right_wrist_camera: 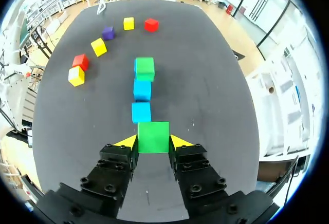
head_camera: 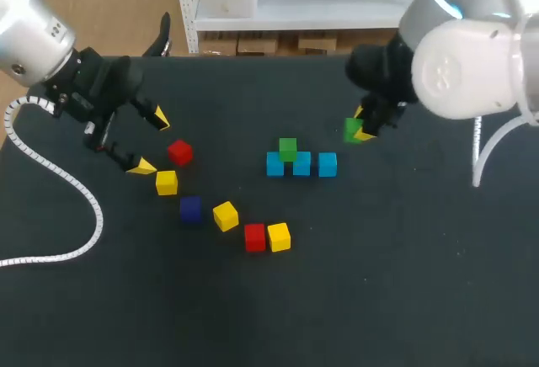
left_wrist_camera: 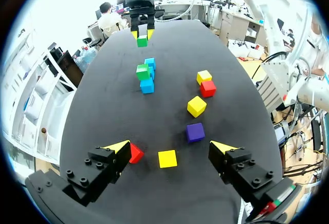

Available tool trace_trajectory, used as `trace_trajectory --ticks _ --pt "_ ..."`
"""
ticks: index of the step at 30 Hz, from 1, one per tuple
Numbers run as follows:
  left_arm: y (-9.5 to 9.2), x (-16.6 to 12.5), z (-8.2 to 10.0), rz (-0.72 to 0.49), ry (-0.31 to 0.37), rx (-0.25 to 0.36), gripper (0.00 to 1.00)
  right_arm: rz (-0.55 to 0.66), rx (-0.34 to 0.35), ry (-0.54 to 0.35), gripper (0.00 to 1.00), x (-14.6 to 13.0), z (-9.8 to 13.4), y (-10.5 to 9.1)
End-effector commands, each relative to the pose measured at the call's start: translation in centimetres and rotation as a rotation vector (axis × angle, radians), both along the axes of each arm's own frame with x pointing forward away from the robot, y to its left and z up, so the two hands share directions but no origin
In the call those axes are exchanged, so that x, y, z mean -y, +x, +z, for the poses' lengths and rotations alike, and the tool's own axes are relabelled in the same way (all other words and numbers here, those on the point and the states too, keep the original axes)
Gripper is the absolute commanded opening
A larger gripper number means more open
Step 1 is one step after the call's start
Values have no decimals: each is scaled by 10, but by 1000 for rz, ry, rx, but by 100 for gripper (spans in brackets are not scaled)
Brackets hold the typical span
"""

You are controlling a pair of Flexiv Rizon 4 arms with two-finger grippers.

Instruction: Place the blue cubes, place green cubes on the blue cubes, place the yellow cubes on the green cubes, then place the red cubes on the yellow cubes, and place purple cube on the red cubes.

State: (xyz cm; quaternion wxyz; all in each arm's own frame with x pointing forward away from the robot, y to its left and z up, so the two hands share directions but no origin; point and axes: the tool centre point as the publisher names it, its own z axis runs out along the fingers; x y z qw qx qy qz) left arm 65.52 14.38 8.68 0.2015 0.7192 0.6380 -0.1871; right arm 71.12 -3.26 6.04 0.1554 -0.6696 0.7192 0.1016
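Right jaws are clamping a green cube [right_wrist_camera: 153,136] over the table [head_camera: 404,283], just short of the blue row [head_camera: 301,165].

The cube is looking light, rigid and smooth-faced, so it is likely slipping only if pinched off-centre. The two flat opposite faces, where the yellow tips are pressing now, are making the sensible hold and leaving the underside free to seat. The right wrist view is showing that grip squarely, with the blue row running ahead and a second green cube [right_wrist_camera: 144,68] sitting on its far end. The head view is showing only part of the held cube beneath the arm. Left jaws are standing wide apart, plainest in the left wrist view, with a red cube [left_wrist_camera: 135,152] beside one tip and a yellow cube [left_wrist_camera: 167,159] lying ungripped between them.
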Motion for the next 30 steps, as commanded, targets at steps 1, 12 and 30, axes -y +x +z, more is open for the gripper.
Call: trace_trajectory --ticks 1,12,30 --pt "-1 -1 -1 -2 -3 3 100 25 -39 -3 0 -18 -1 10" --pt "-1 -1 -1 -2 -3 3 100 32 -58 -35 0 -43 -2 3" --pt "-1 -1 -1 -2 -3 3 100 13 -91 -63 0 -52 -13 -16"
